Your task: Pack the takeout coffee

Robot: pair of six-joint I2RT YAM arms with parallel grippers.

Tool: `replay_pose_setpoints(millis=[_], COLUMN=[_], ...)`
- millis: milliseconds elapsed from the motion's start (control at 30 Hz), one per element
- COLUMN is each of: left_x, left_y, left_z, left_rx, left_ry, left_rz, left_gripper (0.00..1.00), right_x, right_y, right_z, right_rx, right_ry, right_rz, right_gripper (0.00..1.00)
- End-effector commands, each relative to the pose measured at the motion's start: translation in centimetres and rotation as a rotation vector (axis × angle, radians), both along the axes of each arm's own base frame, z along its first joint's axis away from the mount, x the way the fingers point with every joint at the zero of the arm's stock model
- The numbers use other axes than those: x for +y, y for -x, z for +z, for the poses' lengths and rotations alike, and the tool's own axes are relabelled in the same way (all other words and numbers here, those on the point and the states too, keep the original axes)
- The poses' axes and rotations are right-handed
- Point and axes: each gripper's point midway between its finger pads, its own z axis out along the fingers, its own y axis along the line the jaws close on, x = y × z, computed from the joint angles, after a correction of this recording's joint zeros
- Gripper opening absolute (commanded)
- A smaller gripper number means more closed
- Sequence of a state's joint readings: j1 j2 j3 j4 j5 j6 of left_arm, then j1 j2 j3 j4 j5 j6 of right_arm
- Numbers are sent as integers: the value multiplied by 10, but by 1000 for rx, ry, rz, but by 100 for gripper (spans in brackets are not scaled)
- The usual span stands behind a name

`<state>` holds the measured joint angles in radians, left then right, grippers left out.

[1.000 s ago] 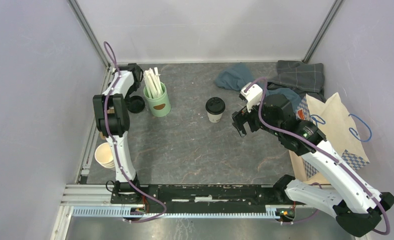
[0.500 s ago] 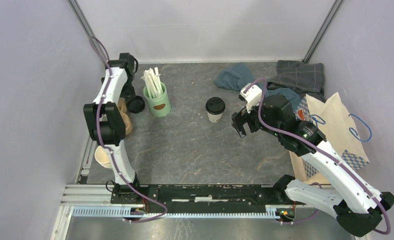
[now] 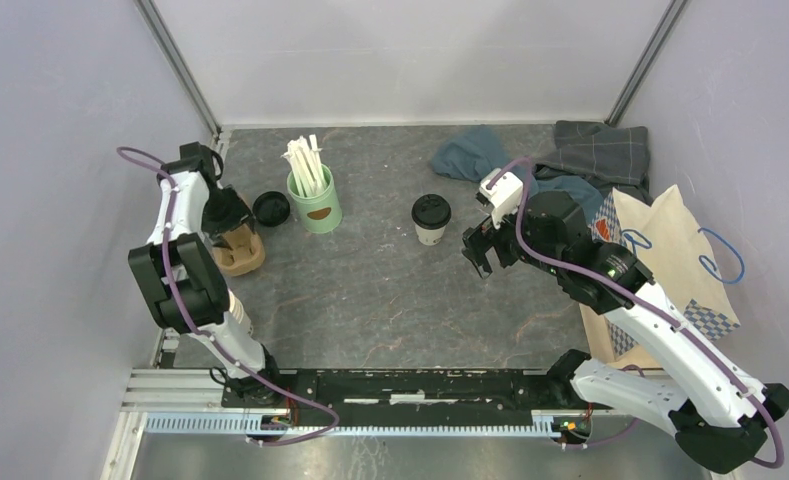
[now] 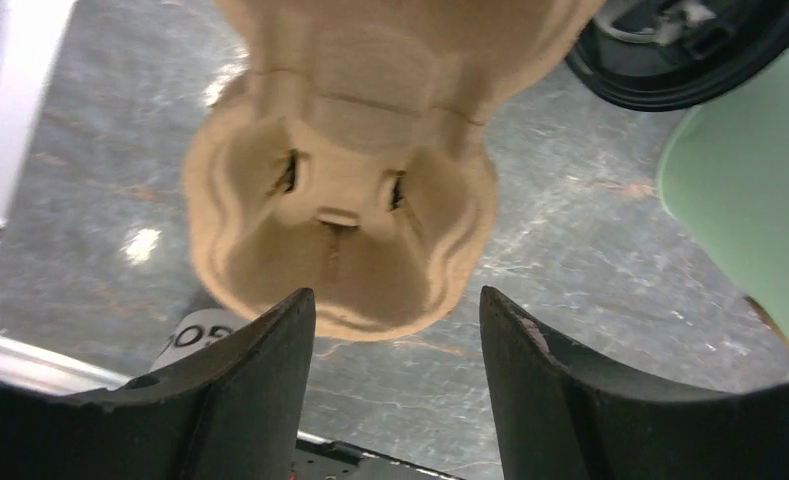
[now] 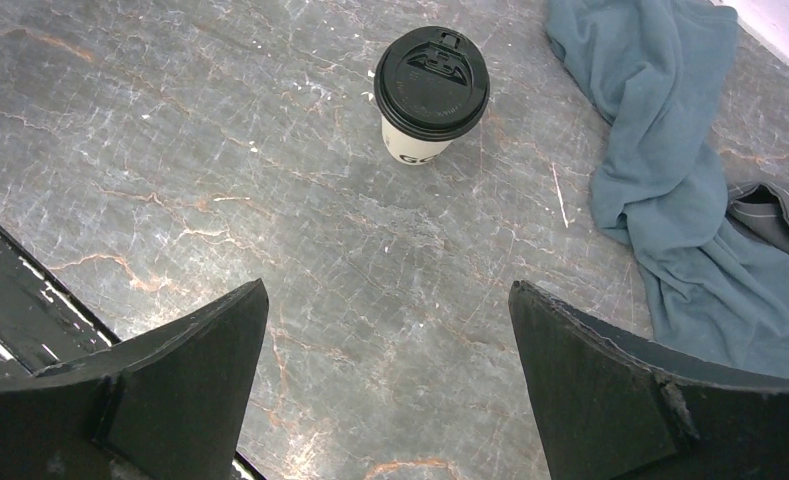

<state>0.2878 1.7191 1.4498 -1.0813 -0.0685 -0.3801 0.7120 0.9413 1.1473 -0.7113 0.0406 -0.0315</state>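
The takeout coffee (image 3: 431, 218), a white paper cup with a black lid (image 5: 431, 82), stands upright mid-table with nothing touching it. My right gripper (image 3: 475, 252) hovers to its right and nearer me. It is open (image 5: 388, 290), with only bare table between its fingers and the cup ahead of them. My left gripper (image 3: 233, 230) is at the far left, over a brown pulp cup carrier (image 3: 238, 255). It is open (image 4: 398, 310), and the carrier's near edge (image 4: 340, 240) reaches just between the fingertips, clear of the right finger.
A mint-green mug of white sticks (image 3: 315, 205) and a loose black lid (image 3: 271, 208) sit right of the carrier. A brown paper bag with blue handles (image 3: 670, 245) lies at the right edge. Blue and grey cloths (image 3: 570, 160) are bunched at the back right.
The left arm swung out to the left and toward the near side, uncovering the brown carrier, which now lies a little nearer. The right gripper stayed where it was.
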Motion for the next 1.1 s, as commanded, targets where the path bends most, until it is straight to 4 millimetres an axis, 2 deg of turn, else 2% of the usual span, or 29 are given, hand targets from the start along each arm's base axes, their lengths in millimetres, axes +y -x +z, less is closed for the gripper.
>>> replay_pose_setpoints(millis=[0, 167, 300, 367, 667, 867, 1067], left_x=[-24, -23, -16, -11, -15, -12, -13], left_y=[-37, -39, -32, -25, -11, -12, -14], left_z=[7, 1, -4, -6, -22, -22, -26], left_rx=[-172, -172, -130, -104, -48, -48, -40], left_ry=[174, 183, 145, 111, 121, 103, 114], left_rz=[10, 28, 32, 27, -19, -17, -20], left_gripper=[64, 60, 52, 51, 45, 34, 35], right_x=[6, 6, 7, 7, 8, 8, 7], right_y=[-1, -2, -3, -4, -3, -2, -2], right_z=[13, 13, 13, 13, 13, 13, 14], right_rx=[-36, -37, -37, -35, -34, -33, -36], right_ry=[-42, -39, -40, -38, -42, -43, -43], right_rz=[13, 9, 9, 7, 14, 16, 15], right_gripper=[98, 98, 98, 98, 98, 98, 98])
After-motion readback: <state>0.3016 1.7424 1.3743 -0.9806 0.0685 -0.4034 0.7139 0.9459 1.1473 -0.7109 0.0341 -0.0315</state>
